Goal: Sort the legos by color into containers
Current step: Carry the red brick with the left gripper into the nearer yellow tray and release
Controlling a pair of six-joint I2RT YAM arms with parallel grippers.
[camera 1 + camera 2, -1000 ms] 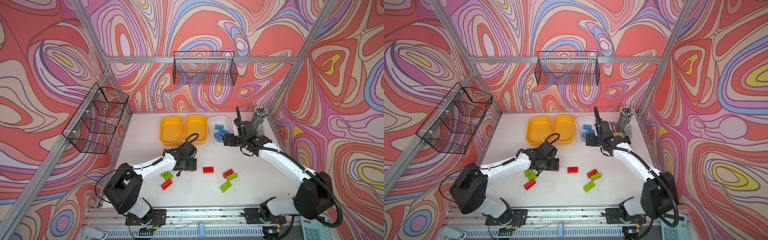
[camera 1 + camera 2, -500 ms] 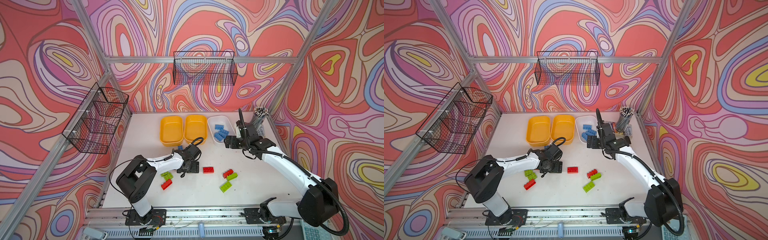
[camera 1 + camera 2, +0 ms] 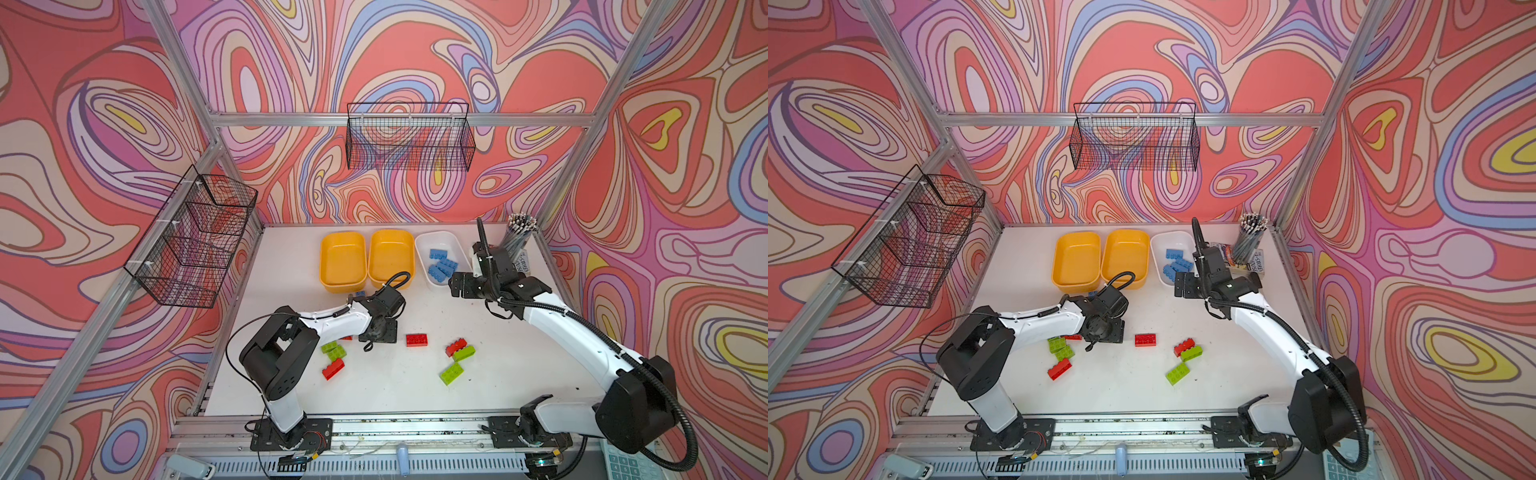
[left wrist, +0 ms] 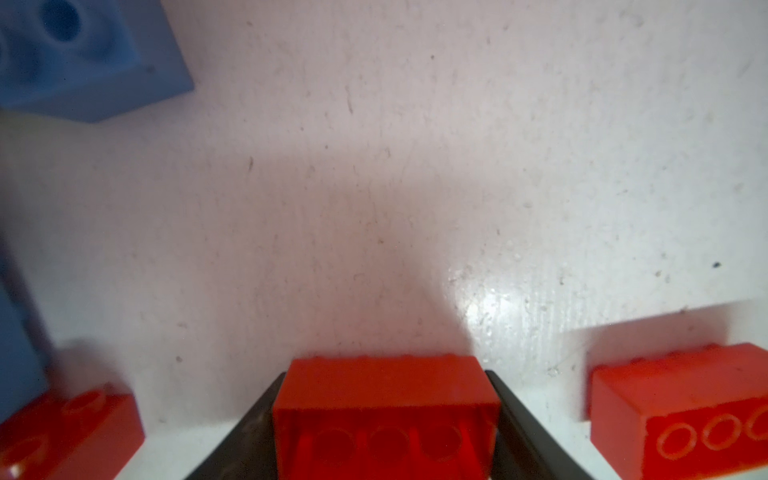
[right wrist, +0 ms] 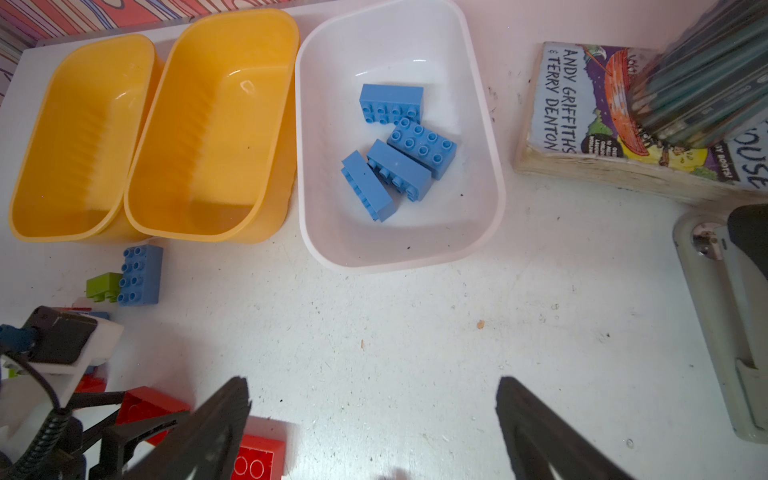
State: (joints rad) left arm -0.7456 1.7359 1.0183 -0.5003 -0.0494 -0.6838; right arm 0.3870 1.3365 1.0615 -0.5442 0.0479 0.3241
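A red brick (image 4: 386, 399) sits pinched between the two dark fingers (image 4: 257, 424) of the left tool (image 4: 385, 376), its hollow side toward the wrist camera, low over the white bench (image 3: 415, 395); two more red bricks (image 4: 685, 415) flank it there, and a blue one lies further off. In both top views this tool points down near the middle of the bench, just in front of the tubs.

Four light blue bricks (image 5: 399, 145) lie jumbled in the white tub (image 5: 496, 174) at the back of the bench; to its left stand two yellow-orange tubs (image 3: 343, 259), touching side by side. A loose blue brick (image 5: 140, 274) lies on the bench just in front of the yellow tubs, with a lime brick (image 5: 104, 286) touching it.

Other bricks are scattered toward the front: a lone red one (image 3: 417, 340) in the middle; a red and green pair (image 3: 459, 350) touching to its right; a green brick (image 3: 452, 372) nearer the front; two green bricks (image 3: 332, 349) and a red one (image 3: 333, 368) beside the left arm.

The right tool (image 5: 374, 436) hovers in front of the white tub, its fingers spread wide with only bare bench between them. A paperback book (image 5: 582, 112) and a cup of pencils (image 3: 517, 232) stand in the back right corner.
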